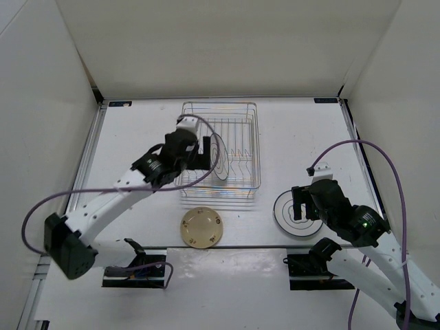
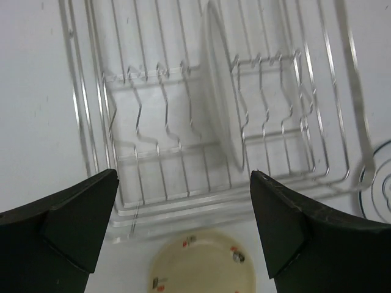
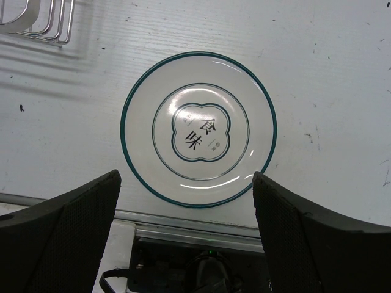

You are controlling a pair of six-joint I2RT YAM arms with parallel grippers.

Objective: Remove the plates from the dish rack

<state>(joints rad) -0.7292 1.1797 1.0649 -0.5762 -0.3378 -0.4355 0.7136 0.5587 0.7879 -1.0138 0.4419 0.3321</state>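
Left gripper over the dish rack, upper centre of the overhead frame: jaws apart, nothing held. Upright plate stands inside (between dividers). Tan plate lies flat just below the rack. Right gripper, jaws apart, hangs above the ringed plate, lower right.

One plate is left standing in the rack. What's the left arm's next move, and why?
Probably lower the open left gripper onto the upright plate in the dish rack, centring its rim between the jaws. It looks like the last one racked. The tan plate and the ringed plate already lie on the table.
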